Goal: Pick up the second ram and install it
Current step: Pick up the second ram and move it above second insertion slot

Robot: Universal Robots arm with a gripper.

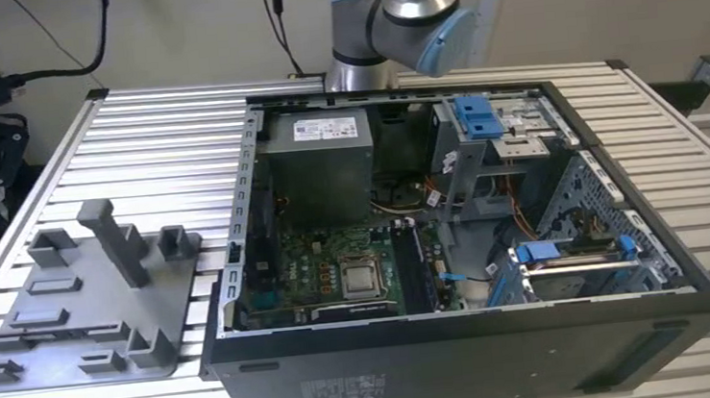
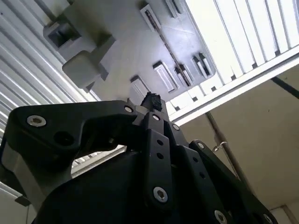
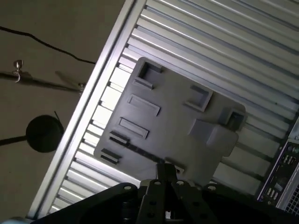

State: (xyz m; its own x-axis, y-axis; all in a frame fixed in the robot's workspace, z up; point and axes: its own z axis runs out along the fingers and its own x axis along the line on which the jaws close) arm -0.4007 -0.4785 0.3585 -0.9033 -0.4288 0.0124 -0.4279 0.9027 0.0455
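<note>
My gripper hangs high above the grey fixture tray, with its fingers together and nothing visible between them. The black finger links and tips show in both wrist views. A thin dark strip stands on edge in the tray's long slot. It looks like the second ram, though I cannot be sure. In the exterior view the tray lies on the table to the left of the open computer case. The arm rises behind the case.
Inside the case are a power-supply box, a motherboard with a CPU socket and blue drive clips. The tray carries one upright post and several low holders. The slatted table's edge runs close past the tray, with floor and a cable beyond it.
</note>
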